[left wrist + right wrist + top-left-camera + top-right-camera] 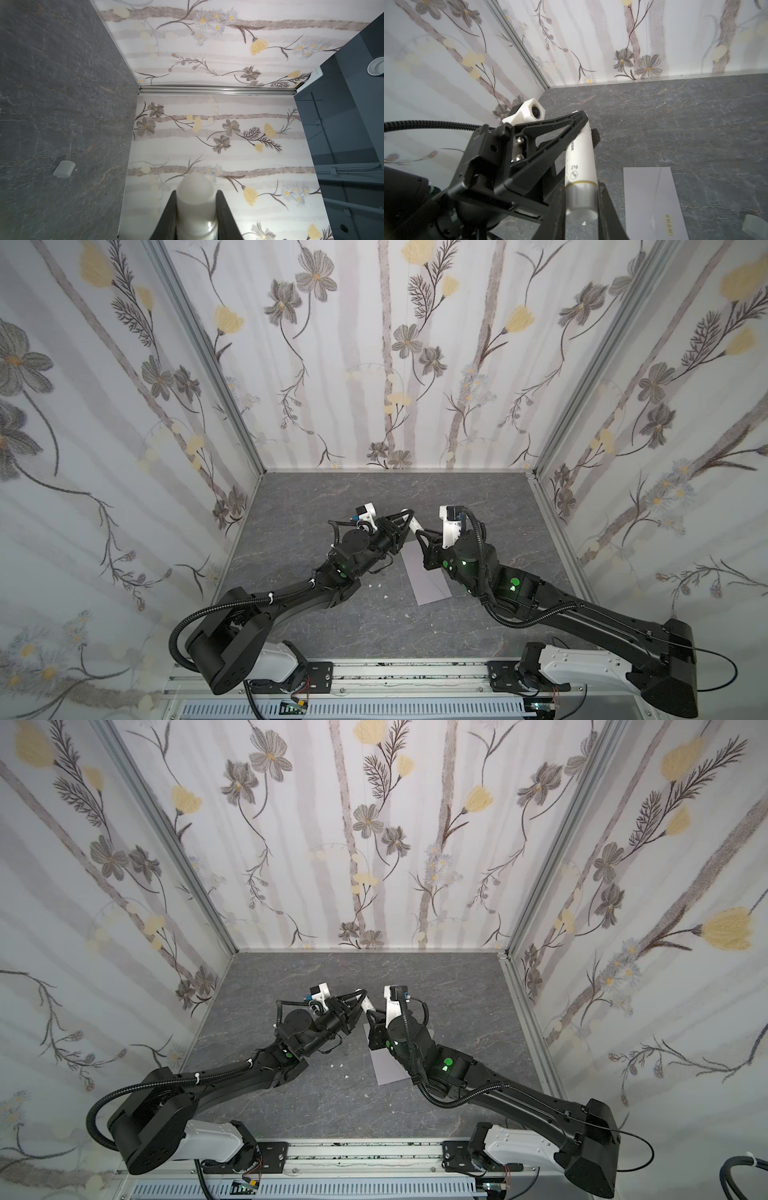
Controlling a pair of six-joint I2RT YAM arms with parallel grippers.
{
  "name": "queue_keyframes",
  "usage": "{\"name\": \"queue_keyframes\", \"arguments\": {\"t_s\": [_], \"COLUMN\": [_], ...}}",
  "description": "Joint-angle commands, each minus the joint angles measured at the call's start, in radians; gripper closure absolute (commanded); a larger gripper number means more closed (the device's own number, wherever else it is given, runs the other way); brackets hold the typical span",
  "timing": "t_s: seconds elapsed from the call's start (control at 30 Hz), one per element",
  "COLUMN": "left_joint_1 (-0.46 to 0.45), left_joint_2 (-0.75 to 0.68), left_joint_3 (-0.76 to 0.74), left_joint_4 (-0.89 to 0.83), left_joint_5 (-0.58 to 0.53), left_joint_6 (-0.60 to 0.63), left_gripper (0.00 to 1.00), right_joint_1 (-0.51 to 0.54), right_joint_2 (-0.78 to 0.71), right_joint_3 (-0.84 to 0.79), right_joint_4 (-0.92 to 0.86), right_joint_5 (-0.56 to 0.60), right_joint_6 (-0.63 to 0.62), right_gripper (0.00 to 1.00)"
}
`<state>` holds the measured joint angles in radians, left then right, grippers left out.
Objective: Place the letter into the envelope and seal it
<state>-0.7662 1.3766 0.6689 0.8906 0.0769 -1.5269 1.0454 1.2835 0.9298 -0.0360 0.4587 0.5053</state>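
Note:
A white glue stick [414,526] hangs above the table between both grippers. My left gripper [196,193] is shut on its upper body, and the bare rounded glue tip [195,181] sticks out past the fingers. My right gripper [581,187] is shut on the tube's silver base [581,193]. The grey-lavender envelope [428,580] lies flat on the table, partly under the right arm; the right wrist view shows its diagonal flap edge and a small printed mark [668,225]. The letter is out of view.
A translucent cap [64,169] lies loose on the dark marbled table [316,506], beside the envelope's end [756,225]. Small white scraps [376,585] lie in front of the left arm. Flowered walls close in three sides.

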Motion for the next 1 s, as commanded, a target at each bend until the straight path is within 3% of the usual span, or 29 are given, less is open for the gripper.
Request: {"name": "queue_keyframes", "arguments": {"t_s": [0.0,0.5,0.97], "left_joint_1": [-0.004,-0.006,-0.010], "left_joint_2": [-0.011,-0.031,-0.037], "left_joint_3": [-0.003,-0.017,-0.017], "left_joint_4": [0.036,0.014,-0.014], "left_joint_5": [0.099,0.125,0.143], "left_joint_6": [-0.013,-0.021,-0.035], "left_gripper": [1.00,1.00,1.00], "right_joint_1": [0.021,0.161,0.287], "right_joint_2": [0.024,0.106,0.244], "right_joint_3": [0.032,0.090,0.064], "right_joint_4": [-0.077,-0.146,-0.048], "right_joint_5": [0.163,0.469,0.814], "right_joint_6": [-0.142,-0.431,-0.737], "right_gripper": [0.90,0.88,0.90]}}
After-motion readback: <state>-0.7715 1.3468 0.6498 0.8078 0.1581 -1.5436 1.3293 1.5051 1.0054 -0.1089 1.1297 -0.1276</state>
